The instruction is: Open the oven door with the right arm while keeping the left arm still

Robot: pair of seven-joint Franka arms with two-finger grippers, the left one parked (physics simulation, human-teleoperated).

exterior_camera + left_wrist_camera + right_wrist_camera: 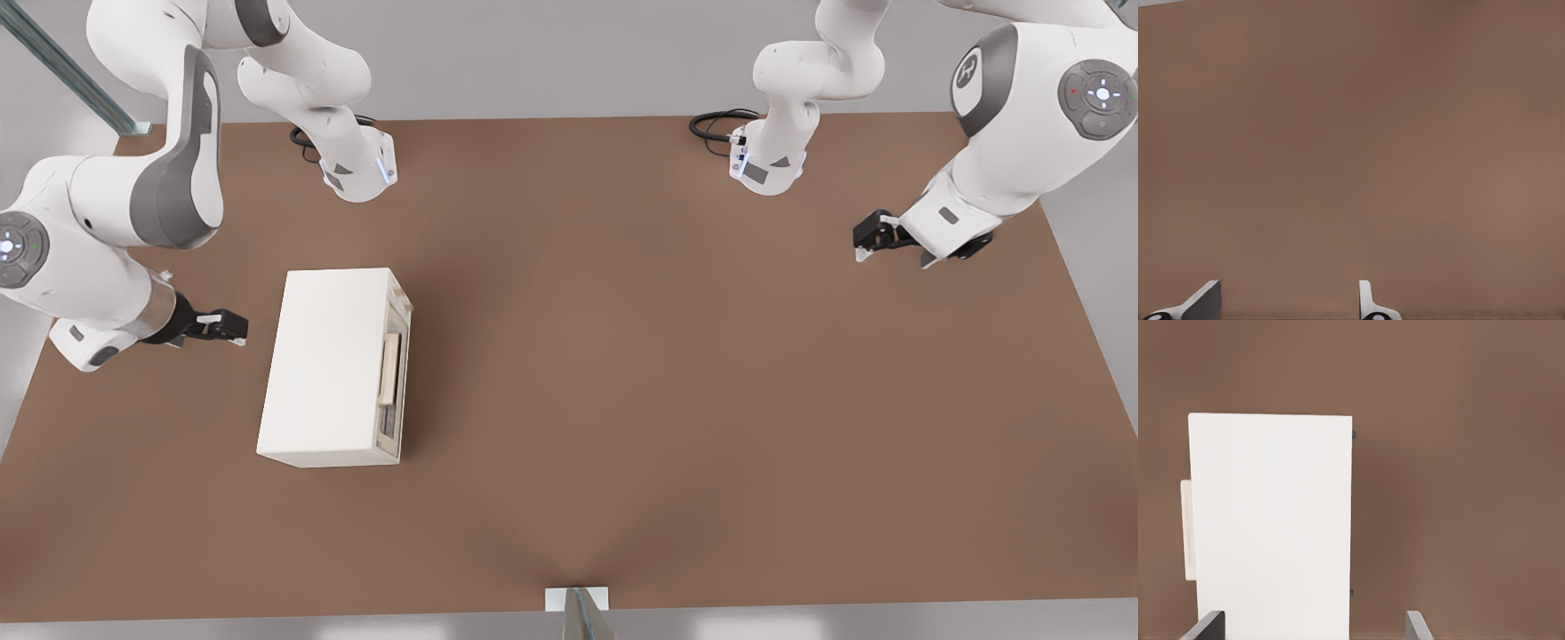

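My gripper (233, 327) hangs open behind the oven (333, 366), clear of it; the oven door (394, 380) on the far side is shut.

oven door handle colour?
Pale tan bar handle on the cream oven, clearest in the front view. The gripper sits open behind the oven.

no words, numbers or brand names i can read anywhere in my views. the only sign i can make out is a round white emblem on the grey side panel of the robot arm (1022, 116) at the front view's right; its shape is too unclear for me to read.
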